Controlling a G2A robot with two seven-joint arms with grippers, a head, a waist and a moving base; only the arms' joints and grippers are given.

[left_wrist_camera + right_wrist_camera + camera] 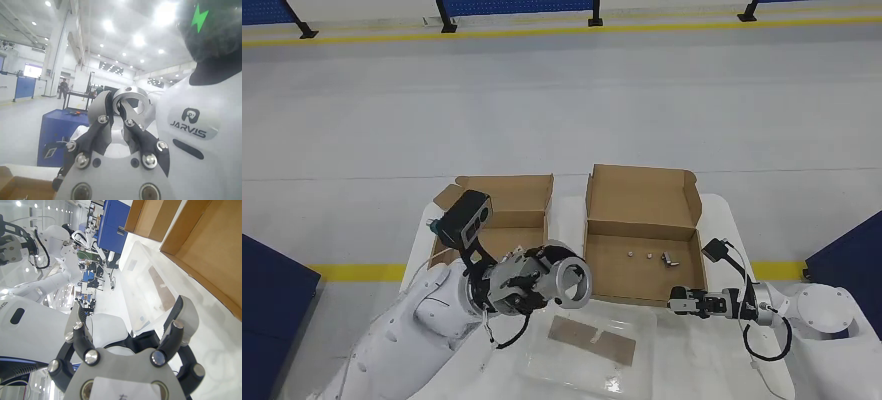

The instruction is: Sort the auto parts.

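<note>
My left gripper (115, 106) is shut on a wide silver metal ring (130, 97), one finger inside the ring and the other on its outer wall. From above, the ring (569, 282) hangs by the front left corner of the right cardboard box. The right cardboard box (642, 225) holds a few small metal parts (669, 259). My right gripper (129, 304) is open with nothing between its fingers. It sits low by the front right corner of the right box (208, 262), at the right gripper (675, 301) in the top view.
A clear plastic tray (542, 355) lies at the table's front with brown patches on its floor; the tray (132, 275) is also just ahead of my right gripper. Both boxes stand with their lids folded back. A blue cabinet (54, 132) stands beside the table.
</note>
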